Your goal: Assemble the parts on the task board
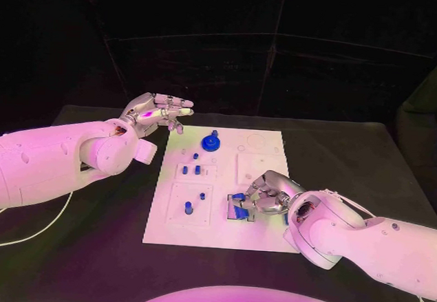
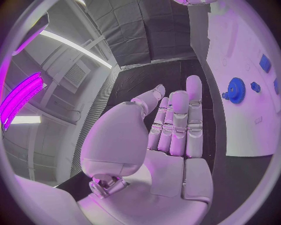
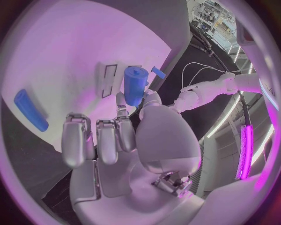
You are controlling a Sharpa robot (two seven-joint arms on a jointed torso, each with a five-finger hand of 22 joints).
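- Nearest the camera, right hand low over the task board near its front right corner, fingers curled in on a blue cylindrical part pinched against the thumb
- Same hand seen from the right wrist: cylinder held upright at the fingertips, close to a dark rectangular slot in the board; whether part and board touch cannot be told
- Held cylinder right under that hand, partly hidden by the fingers
- Long blue bar lying flat on the board, apart from the held cylinder
- Small blue pegs standing in the left half of the board, one more blue peg nearer the front edge
- Blue gear sitting near the far edge of the board, a small blue stud just beside it
- Left hand raised off the far left corner of the board, fingers straight and close together, holding nothing
- Step judged: seating the cylinder into its place by the front right corner
- Risk: thin fingertip pinch, so a tilted approach could jam the part at the slot rim or roll it out of the grip
- Risk: curled fingers crowd the board and could knock it while lowering
- Risk: nothing bracing the board, so a hard push could slide it on the black table
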